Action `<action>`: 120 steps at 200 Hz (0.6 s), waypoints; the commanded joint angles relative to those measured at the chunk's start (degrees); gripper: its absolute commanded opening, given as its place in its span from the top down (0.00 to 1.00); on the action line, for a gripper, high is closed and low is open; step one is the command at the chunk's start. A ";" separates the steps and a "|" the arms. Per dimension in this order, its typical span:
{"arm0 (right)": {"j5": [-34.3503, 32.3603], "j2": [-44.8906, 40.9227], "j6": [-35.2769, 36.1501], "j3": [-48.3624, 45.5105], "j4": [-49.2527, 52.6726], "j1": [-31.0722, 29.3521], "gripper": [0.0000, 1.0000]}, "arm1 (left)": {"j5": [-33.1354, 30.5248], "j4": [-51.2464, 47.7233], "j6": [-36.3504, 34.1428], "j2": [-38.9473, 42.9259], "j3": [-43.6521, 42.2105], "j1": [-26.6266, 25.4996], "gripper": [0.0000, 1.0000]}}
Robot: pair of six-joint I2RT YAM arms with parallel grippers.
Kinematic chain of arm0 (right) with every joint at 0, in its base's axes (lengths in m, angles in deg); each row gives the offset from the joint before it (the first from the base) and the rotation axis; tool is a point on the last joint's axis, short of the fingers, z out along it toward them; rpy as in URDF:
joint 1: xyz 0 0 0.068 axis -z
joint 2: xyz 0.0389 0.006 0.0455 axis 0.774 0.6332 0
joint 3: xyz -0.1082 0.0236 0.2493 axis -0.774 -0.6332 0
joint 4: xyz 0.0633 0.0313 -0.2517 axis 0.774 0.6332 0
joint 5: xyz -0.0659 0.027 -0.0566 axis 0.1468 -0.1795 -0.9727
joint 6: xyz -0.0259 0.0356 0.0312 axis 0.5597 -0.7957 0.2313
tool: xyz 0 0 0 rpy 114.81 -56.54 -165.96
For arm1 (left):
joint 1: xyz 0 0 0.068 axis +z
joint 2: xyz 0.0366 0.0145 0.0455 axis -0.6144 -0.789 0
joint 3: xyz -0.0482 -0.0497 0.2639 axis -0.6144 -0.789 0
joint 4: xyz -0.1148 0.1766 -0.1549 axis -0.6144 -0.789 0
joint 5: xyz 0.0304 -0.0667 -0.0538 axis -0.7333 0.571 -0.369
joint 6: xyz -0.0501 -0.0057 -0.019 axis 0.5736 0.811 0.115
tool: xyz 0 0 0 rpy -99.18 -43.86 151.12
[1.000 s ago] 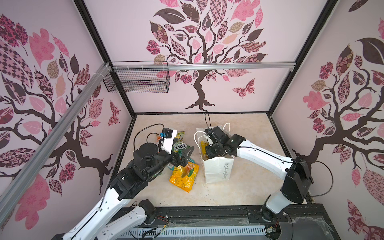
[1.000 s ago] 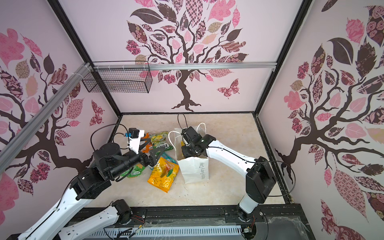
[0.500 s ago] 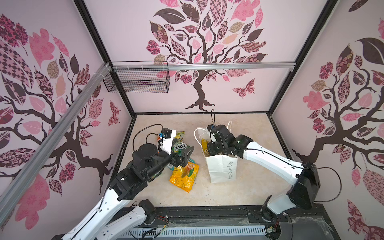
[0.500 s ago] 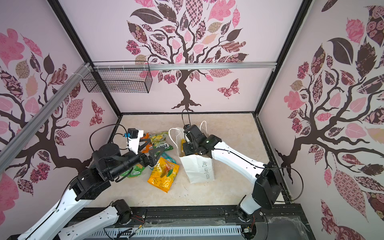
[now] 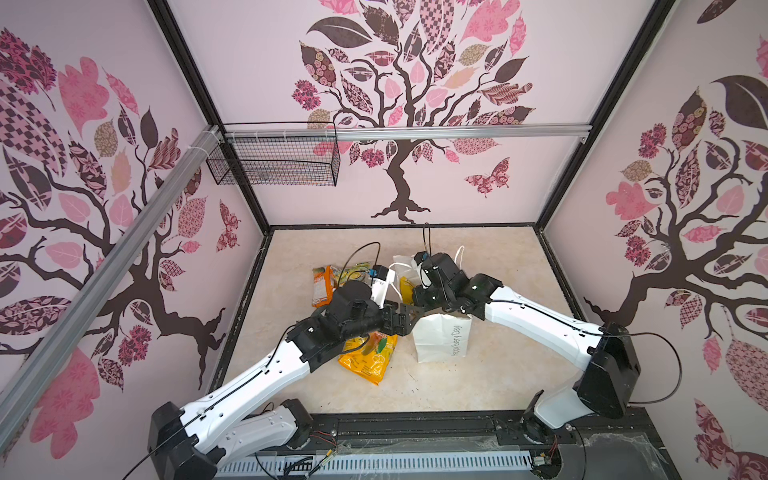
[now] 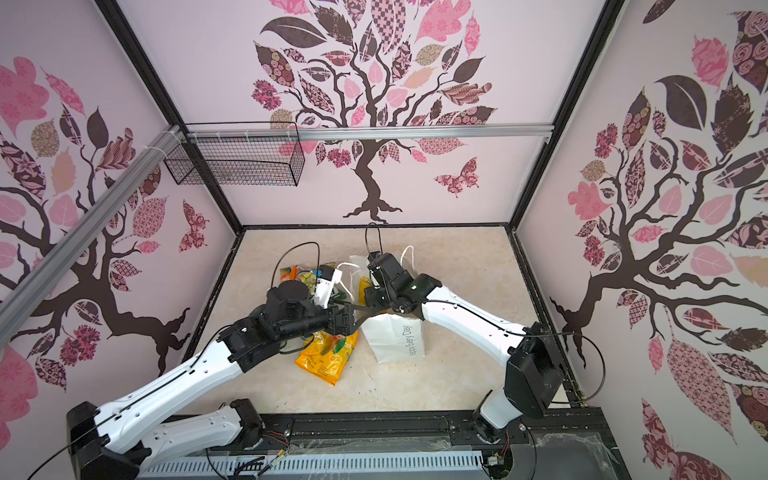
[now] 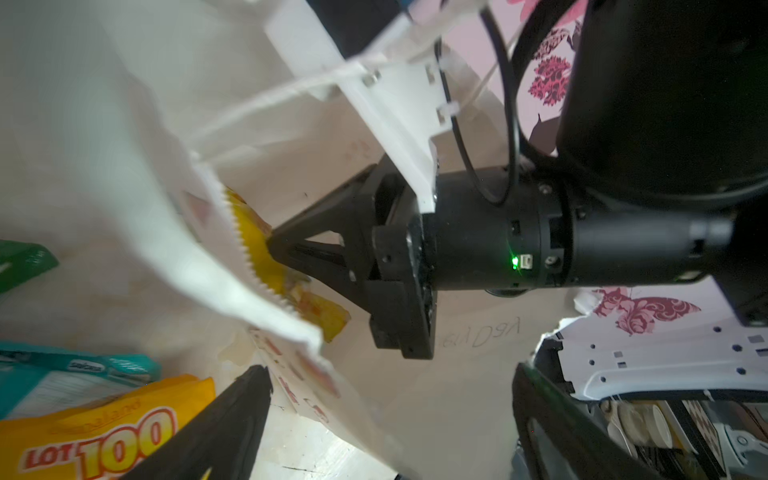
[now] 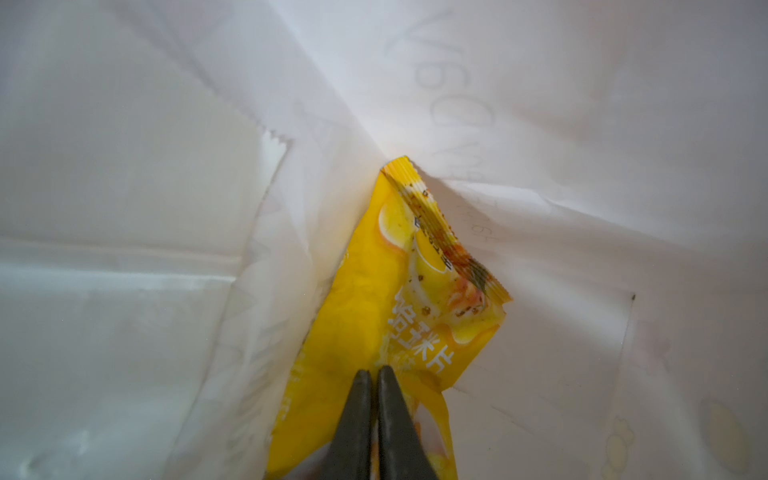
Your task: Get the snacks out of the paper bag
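Note:
The white paper bag (image 5: 442, 340) (image 6: 395, 340) stands mid-table, its mouth facing up. My right gripper (image 5: 409, 296) (image 8: 374, 370) reaches into the mouth, shut on a yellow snack packet (image 8: 374, 299) (image 5: 405, 286) whose end is still below the toothed rim (image 7: 253, 245). My left gripper (image 5: 409, 313) (image 7: 390, 374) is open at the bag's near upper corner, and the bag wall (image 7: 291, 361) lies between its spread fingers (image 7: 232, 415). Other snacks lie left of the bag: a yellow-orange "LOT 100" packet (image 5: 368, 357) (image 7: 95, 432), an orange one (image 5: 320, 286), a teal one (image 7: 62, 374).
A black wire basket (image 5: 276, 160) hangs from the rail on the back wall. Patterned walls close in the floor on three sides. A black rail (image 5: 415, 424) runs along the front edge. My left forearm crosses above the loose packets.
My left gripper has moved right, from over the loose packets to the bag's rim. My right arm has barely moved and stayed shut on the yellow packet, and the bag has shifted slightly.

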 commanded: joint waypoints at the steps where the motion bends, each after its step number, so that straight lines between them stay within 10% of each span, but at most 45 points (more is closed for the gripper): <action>1: 0.82 -2.80 -1.99 0.13 -1.03 1.16 0.91 | -0.15 0.18 0.17 -1.45 1.97 -1.78 0.10; 120: 2.34 -5.78 -1.13 9.15 4.99 7.07 0.92 | -12.88 -8.53 -9.40 -2.34 5.22 -1.84 0.11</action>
